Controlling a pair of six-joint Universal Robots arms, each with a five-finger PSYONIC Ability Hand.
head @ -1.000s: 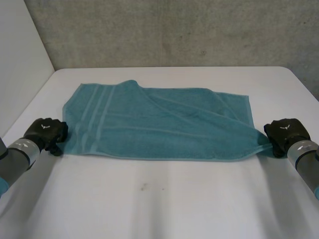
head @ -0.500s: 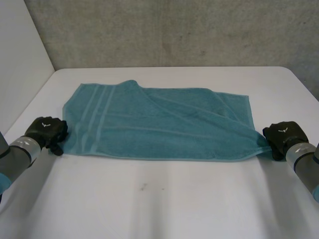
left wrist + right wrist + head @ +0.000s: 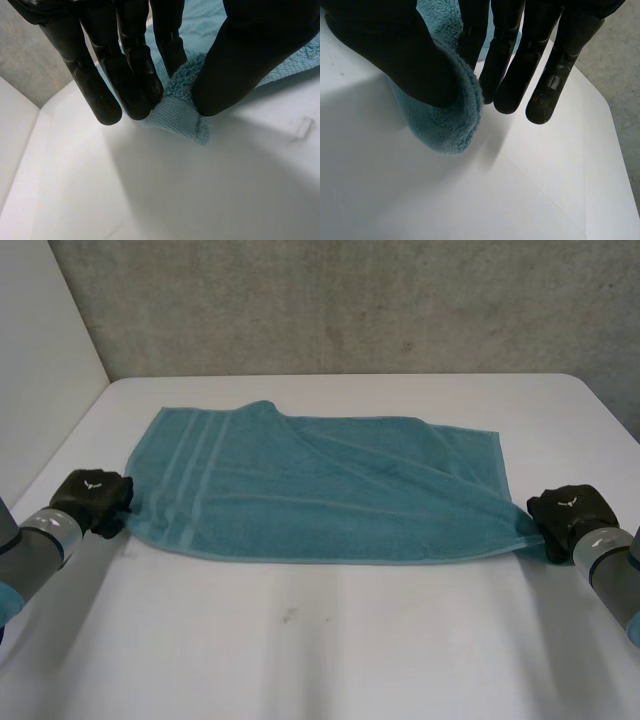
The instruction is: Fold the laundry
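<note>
Head view: left hand (image 3: 92,496), right hand (image 3: 568,512) tight on 2 near corners of towel (image 3: 320,490)

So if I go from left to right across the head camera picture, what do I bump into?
left robot hand → teal towel → right robot hand
</note>
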